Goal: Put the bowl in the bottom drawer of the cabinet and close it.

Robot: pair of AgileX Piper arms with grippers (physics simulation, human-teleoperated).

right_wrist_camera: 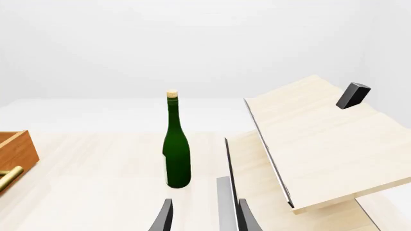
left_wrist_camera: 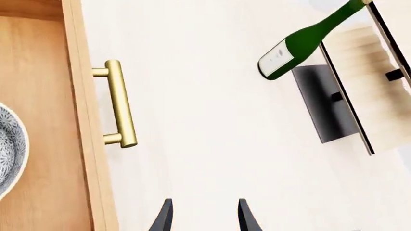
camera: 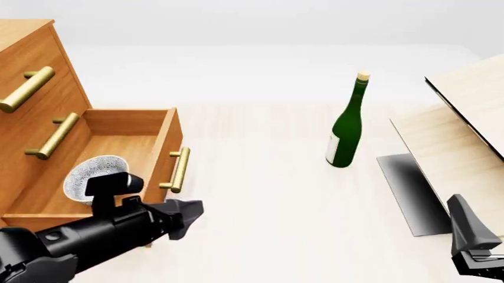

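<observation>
White worktop (camera: 268,194) runs under everything; at its left edge the cabinet (camera: 32,76) has its bottom drawer (camera: 162,150) pulled out, the bowl (camera: 93,174) already resting inside. Just in front, the left gripper (camera: 189,213) hovers empty with fingers spread, near the brass handle (camera: 179,170). A crooked push could glance off that bar and leave the drawer ajar. Further right stands the green bottle (camera: 346,127), well apart. At the near right corner the right gripper (right_wrist_camera: 204,216) idles, fingers spread too.

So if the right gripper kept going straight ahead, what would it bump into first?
Probably the pale light-wood tilted panels just ahead, edging past the tall green glass bottle. The right gripper points between them, so depth makes it uncertain.
</observation>
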